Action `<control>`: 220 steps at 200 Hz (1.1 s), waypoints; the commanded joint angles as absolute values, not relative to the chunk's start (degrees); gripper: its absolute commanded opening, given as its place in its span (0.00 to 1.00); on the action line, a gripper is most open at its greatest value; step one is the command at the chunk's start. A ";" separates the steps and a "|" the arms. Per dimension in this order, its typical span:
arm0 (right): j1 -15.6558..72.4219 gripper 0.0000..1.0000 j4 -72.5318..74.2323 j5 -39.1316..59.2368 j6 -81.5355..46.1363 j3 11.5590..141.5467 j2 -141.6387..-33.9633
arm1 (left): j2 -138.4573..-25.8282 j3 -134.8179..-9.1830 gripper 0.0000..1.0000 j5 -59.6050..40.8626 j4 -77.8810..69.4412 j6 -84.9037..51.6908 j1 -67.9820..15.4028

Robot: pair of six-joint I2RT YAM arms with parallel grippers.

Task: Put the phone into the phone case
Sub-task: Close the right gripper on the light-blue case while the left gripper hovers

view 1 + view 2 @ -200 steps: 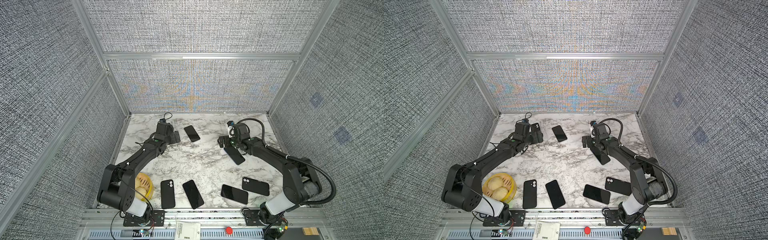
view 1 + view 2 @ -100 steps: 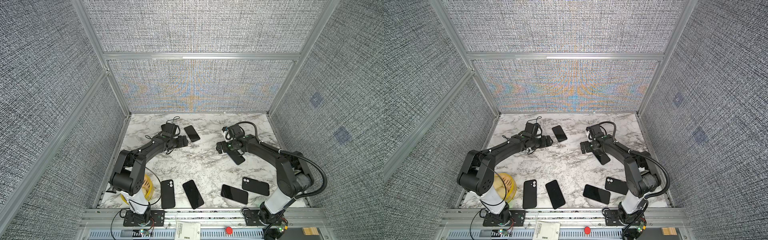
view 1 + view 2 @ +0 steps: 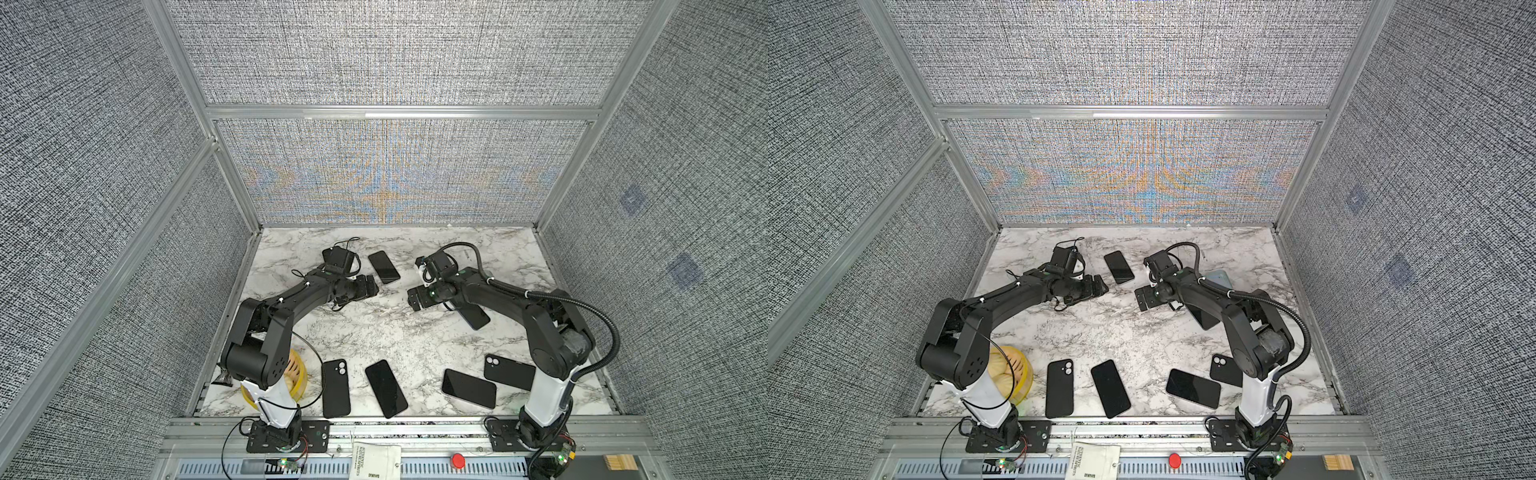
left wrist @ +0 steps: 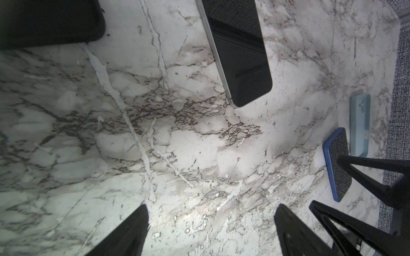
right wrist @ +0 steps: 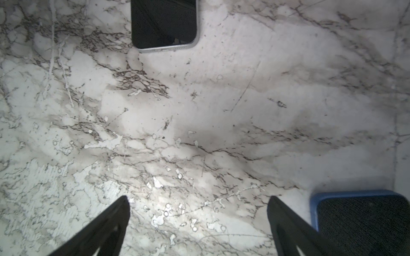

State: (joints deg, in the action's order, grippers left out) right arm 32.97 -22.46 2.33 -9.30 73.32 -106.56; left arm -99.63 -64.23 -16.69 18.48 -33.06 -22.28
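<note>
Overhead, in both top views, the left gripper [image 3: 368,287] and the right gripper [image 3: 415,297] sit low over the marble tabletop [image 3: 374,336]. They face each other across a bare strip toward the far side, and neither touches a handset. A silver-edged phone [image 3: 384,267] lies screen up just beyond the left gripper, and a blue-edged phone [image 3: 473,319] lies partly under the right arm. In a top view a pale blue phone case [image 3: 1219,276] peeks out beyond that arm, empty, so no phone sits in it. A row of black handsets [image 3: 385,388] lies along the near edge, and a yellow bowl [image 3: 300,376] stands behind the left arm's base. From the left wrist view, the left gripper [image 4: 210,232] is spread wide with only marble between its fingers [image 4: 124,232]. The silver-edged phone [image 4: 239,55] lies ahead, and the blue-edged phone [image 4: 338,164] lies off to one side, just beside the pale blue phone case [image 4: 359,126]. From the right wrist view, the right gripper [image 5: 197,221] is likewise spread wide and holds nothing. A corner of the blue-edged phone [image 5: 363,221] lies just beside one finger, and the silver-edged phone's end [image 5: 164,22] lies well ahead.
</note>
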 commanded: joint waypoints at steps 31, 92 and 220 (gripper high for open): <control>34.49 0.99 -21.70 1.18 -11.24 74.54 -107.28 | -100.06 -67.52 0.90 -17.57 22.22 -33.84 -20.72; 34.67 0.99 -22.31 0.41 -10.78 83.29 -112.68 | -103.44 -73.04 0.91 -20.60 24.72 -33.10 -18.81; 15.40 0.97 -37.30 -8.04 -9.98 65.05 -94.72 | -111.76 -79.46 0.88 -30.50 23.41 -33.88 -27.11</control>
State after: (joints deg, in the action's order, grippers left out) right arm 20.60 -37.08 -9.50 -8.58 66.74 -95.81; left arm -110.48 -77.62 -27.49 23.70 -34.06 -26.09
